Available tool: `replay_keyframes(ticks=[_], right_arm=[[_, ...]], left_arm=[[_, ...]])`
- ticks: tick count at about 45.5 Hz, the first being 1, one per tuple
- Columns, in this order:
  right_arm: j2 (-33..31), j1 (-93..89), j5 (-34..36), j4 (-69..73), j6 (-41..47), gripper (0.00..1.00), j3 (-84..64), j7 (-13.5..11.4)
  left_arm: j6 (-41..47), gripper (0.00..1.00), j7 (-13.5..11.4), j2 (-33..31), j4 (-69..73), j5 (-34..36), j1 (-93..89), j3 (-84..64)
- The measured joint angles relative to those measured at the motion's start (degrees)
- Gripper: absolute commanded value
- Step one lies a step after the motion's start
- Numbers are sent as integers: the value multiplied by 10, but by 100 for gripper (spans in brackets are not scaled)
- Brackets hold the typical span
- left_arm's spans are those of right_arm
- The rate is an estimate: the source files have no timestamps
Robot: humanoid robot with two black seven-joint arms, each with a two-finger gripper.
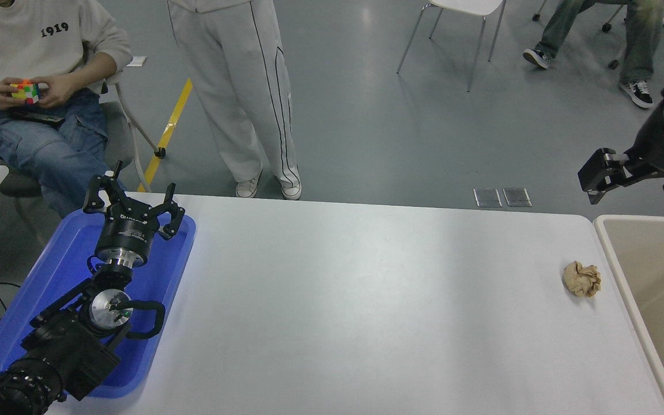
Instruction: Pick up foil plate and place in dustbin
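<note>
Here, the right gripper [608, 180] is held high above the dustbin [608, 248]; its fingers' spread cannot be told, and nothing is seen in them. The left gripper [134, 203] is parked, fingers spread, over the blue tray [55, 276]. The foil plate is nowhere seen.

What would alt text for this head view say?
A white table holds a crumpled tan paper ball near a beige dustbin at the right. The right end effector hangs above the bin's far edge; the left end effector, open, rests over a blue tray.
</note>
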Motion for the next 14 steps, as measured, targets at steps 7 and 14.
replay_keyframes(ticks=[7, 14], right_arm=[[21, 7, 1, 2, 1, 100, 14, 0], [32, 10, 1, 3, 1, 100, 19, 0]], left_arm=[[0, 100, 0, 0, 0, 0, 0, 0], [0, 100, 0, 0, 0, 0, 0, 0]])
